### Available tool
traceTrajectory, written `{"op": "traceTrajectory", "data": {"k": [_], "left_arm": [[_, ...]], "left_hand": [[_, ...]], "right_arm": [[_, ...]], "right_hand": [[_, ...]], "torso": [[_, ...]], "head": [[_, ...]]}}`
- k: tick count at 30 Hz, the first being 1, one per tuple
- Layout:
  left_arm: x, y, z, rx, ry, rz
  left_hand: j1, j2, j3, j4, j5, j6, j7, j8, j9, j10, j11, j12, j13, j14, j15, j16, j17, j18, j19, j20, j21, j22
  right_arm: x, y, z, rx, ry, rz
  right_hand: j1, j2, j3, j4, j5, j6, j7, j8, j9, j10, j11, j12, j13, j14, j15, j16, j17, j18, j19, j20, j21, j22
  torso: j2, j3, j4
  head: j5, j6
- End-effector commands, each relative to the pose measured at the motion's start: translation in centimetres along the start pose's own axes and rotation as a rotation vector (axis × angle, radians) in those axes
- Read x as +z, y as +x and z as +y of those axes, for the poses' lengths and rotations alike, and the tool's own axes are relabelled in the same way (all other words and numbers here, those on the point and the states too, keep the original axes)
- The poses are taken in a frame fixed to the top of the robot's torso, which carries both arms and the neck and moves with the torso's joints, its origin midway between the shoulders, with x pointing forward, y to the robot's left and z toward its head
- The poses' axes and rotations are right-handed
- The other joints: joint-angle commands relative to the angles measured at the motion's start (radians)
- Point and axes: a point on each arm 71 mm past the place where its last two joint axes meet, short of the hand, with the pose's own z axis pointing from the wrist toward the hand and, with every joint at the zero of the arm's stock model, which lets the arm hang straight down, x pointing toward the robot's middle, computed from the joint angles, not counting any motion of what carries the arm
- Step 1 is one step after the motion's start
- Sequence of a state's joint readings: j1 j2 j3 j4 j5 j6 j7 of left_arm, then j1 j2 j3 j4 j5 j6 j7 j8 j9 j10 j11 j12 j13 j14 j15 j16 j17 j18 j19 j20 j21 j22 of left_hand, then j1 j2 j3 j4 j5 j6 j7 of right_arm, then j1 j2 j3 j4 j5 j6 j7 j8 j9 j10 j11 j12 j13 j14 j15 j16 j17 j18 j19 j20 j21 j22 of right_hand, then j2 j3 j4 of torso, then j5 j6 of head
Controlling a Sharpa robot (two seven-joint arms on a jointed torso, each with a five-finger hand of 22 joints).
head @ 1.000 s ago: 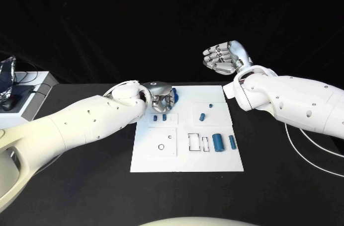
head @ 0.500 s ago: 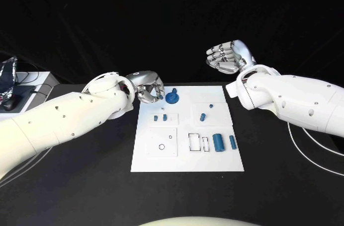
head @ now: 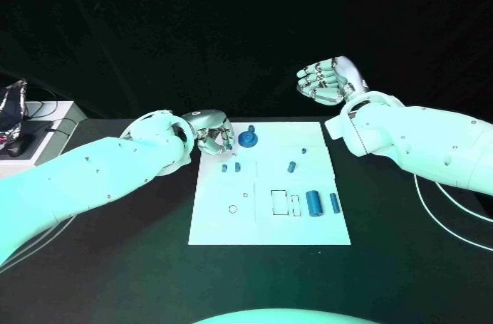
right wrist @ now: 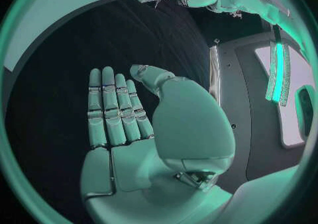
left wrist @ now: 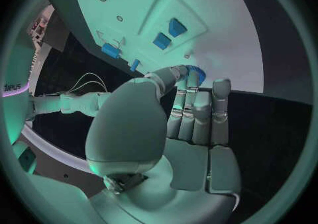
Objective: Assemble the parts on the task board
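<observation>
The left hand [head: 211, 140], fingers closed on a small blue part, hovers at the task board's [head: 270, 228] far-left corner. Just right of it stands the round blue part [head: 248, 138], far nearer this hand than the right hand [head: 327, 80], raised flat beyond the table [head: 123, 267]. Its seating is hard to make out.

I saw the task board [head: 269, 224] in the middle of the frame, on the table [head: 123, 267]. A round part [head: 248, 138] sat at its upper left corner, the left hand [head: 211, 140] just left of it. Two long parts [head: 323, 203] lay toward the board's right side. The right hand [head: 327, 80] hung in the upper right, above the board's far edge.
</observation>
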State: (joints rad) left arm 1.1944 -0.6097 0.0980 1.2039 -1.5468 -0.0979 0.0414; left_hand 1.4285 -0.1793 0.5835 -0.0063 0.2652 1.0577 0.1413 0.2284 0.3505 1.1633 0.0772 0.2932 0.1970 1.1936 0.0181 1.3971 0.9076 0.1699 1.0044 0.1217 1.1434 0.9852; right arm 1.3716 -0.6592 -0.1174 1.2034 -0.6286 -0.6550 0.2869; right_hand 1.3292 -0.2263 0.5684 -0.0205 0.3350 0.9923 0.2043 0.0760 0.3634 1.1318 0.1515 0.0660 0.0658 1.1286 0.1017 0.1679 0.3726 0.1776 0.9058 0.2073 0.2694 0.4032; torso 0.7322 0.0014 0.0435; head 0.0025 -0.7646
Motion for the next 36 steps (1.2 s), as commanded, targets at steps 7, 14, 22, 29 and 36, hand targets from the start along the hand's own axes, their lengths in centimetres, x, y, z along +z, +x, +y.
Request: {"op": "traceTrajectory", "data": {"k": [7,14,22,29,36], "left_arm": [[0.4,1.1,0.0,0.029,0.004,0.017],[0.7,1.4,-0.1,0.031,0.000,0.020],[1.0,1.5,-0.2,0.042,-0.015,0.030],[1.2,1.8,-0.3,0.044,-0.017,0.044],[1.4,1.9,-0.5,0.044,-0.015,0.049]], "left_hand": [[-0.005,-0.001,0.005,0.002,0.005,0.002,0.002,-0.006,0.002,0.002,0.001,-0.005,0.000,0.006,-0.002,0.006,0.002,-0.010,0.005,0.000,0.006,0.002],[-0.005,-0.001,0.005,0.002,0.004,0.003,0.001,-0.006,0.002,0.003,0.000,-0.005,0.001,0.008,-0.002,0.008,0.006,-0.010,0.008,0.000,0.008,0.005],[-0.008,-0.004,0.004,0.002,0.003,0.005,0.001,-0.006,0.003,0.005,0.000,-0.005,0.002,0.010,-0.002,0.008,0.007,-0.011,0.009,0.000,0.009,0.006],[-0.009,-0.005,0.004,0.002,0.003,0.005,0.001,-0.006,0.003,0.006,-0.001,-0.005,0.002,0.010,-0.002,0.009,0.008,-0.011,0.009,0.000,0.009,0.006],[-0.009,-0.005,0.004,0.002,0.003,0.005,0.001,-0.006,0.003,0.006,-0.001,-0.005,0.002,0.010,-0.002,0.009,0.008,-0.011,0.009,0.000,0.009,0.006]], "right_arm": [[0.0,0.4,0.3,-0.002,-0.020,0.024],[0.0,0.5,0.4,0.000,-0.021,0.026],[0.0,0.5,0.4,0.001,-0.022,0.027],[0.0,0.5,0.4,0.001,-0.023,0.027],[0.0,0.5,0.5,0.002,-0.025,0.027]], "right_hand": [[-0.002,0.010,0.001,-0.004,0.006,0.002,0.004,-0.002,-0.001,0.000,-0.001,-0.002,-0.002,-0.009,0.001,-0.005,-0.002,0.002,-0.004,0.002,-0.007,-0.003],[-0.002,0.010,0.001,-0.004,0.006,0.002,0.005,-0.002,-0.001,0.000,0.000,-0.002,-0.002,-0.009,0.002,-0.006,-0.002,0.002,-0.005,0.003,-0.008,-0.004],[-0.002,0.010,0.002,-0.004,0.006,0.002,0.005,-0.002,-0.001,-0.001,0.000,-0.002,-0.002,-0.010,0.002,-0.007,-0.002,0.002,-0.005,0.003,-0.009,-0.005],[-0.002,0.010,0.002,-0.004,0.006,0.002,0.005,-0.002,-0.001,-0.001,0.000,-0.002,-0.002,-0.010,0.002,-0.007,-0.002,0.002,-0.005,0.003,-0.009,-0.005],[-0.002,0.011,0.002,-0.004,0.006,0.002,0.005,-0.002,-0.002,-0.001,0.000,-0.002,-0.002,-0.011,0.002,-0.008,-0.003,0.002,-0.005,0.003,-0.010,-0.006]], "torso": [[0.001,0.0010,0.0006],[0.000,0.0006,0.0001],[-0.001,0.0010,0.0001],[0.000,0.0011,-0.0002],[0.000,0.0011,0.0000]], "head": [[-0.001,-0.004],[0.000,-0.005],[-0.001,-0.005],[0.000,-0.007],[-0.001,-0.009]]}}
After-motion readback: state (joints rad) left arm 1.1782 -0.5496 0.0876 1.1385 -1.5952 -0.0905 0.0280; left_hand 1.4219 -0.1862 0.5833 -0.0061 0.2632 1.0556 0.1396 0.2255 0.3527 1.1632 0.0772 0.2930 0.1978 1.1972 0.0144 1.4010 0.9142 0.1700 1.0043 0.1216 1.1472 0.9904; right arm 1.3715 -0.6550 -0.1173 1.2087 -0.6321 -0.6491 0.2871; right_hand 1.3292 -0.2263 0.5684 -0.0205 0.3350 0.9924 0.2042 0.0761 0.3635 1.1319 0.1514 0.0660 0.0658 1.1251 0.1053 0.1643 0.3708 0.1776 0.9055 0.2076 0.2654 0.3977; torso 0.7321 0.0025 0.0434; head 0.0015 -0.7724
